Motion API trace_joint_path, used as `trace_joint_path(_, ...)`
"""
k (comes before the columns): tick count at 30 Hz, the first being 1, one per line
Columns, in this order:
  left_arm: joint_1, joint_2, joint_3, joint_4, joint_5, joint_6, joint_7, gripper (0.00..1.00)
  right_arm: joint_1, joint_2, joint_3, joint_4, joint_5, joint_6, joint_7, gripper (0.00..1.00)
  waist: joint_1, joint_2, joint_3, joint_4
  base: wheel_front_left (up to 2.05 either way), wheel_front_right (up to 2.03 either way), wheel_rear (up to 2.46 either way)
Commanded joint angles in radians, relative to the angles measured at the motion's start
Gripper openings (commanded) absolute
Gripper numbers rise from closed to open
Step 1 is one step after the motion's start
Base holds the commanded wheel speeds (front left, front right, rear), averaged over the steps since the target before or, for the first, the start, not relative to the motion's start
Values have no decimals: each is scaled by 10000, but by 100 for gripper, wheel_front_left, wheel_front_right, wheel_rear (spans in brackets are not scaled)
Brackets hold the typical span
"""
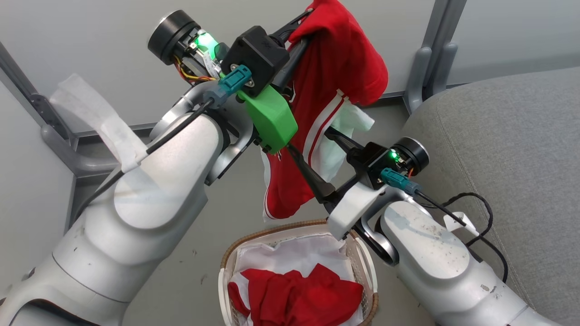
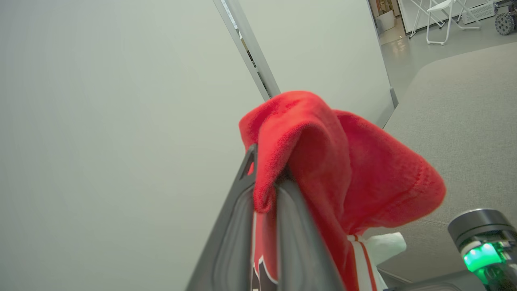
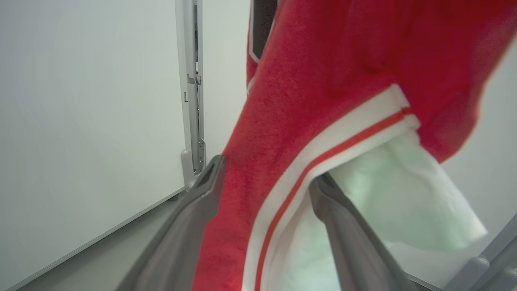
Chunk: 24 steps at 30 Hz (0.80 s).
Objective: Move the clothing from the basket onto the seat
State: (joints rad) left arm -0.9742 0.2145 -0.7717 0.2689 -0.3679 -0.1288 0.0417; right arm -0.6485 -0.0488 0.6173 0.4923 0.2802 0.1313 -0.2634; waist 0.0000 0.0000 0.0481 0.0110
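One fleecy, white-trimmed red garment

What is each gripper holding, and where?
Left gripper pinches the red garment at its top fold. Right gripper is open around the striped hem.

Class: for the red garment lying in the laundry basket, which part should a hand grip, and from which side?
Grip the raised fold at the top centre of the red garment, coming down from above. The walls of the laundry basket ring the heap and block sideways approaches, and that ridge stands proud of the white liner, so the grip would likely catch cloth alone.
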Motion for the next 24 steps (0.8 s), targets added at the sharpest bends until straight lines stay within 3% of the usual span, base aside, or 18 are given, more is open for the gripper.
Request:
trace_joint_path(1, 41, -10, -8, -41, -51, -24, -17, 0, -146, -32, 73, -69, 107, -10, -21, 100, 0, 0, -49, 32, 0, 0, 0)
trace_joint_path(8, 242, -114, -170, -165, -245, -18, 46, 0, -245, -24, -232, 68, 252, -10, -19, 98, 0, 0, -229, 136, 0, 0, 0)
trace_joint_path(9, 249, -126, -181, -186, -270, -14, 67, 0, -259, -25, -241, 100, 265, -10, -19, 71, 0, 0, -246, 152, 0, 0, 0)
trace_joint_path(10, 261, -144, -198, -213, -303, 2, 64, 0, -290, -30, -260, 145, 312, -10, -19, 37, 0, 0, -262, 170, 0, 0, 0)
trace_joint_path(11, 275, -156, -211, -233, -327, 16, 76, 0, -310, -32, -271, 156, 363, -10, -19, 29, 0, 0, -277, 183, 0, 0, 0)
trace_joint_path(14, 341, -217, -259, -325, -378, 33, 138, 0, -388, -27, -158, 111, 579, -10, -19, 24, 0, 0, -317, 229, 0, 0, 0)
trace_joint_path(16, 399, -256, -296, -391, -407, 38, 152, 0, -457, -33, -167, 101, 640, -10, -19, 5, 0, 0, -331, 249, 0, 0, 0)
trace_joint_path(18, 440, -267, -316, -452, -473, 38, 175, 0, -458, -33, -237, 64, 650, -10, -19, 0, 0, 0, -349, 266, 0, 0, 0)
trace_joint_path(24, 641, -112, -212, -413, -654, 181, 238, 0, -326, -32, -414, -108, 536, -10, -21, 0, 0, 0, -348, 290, 0, 0, 0)
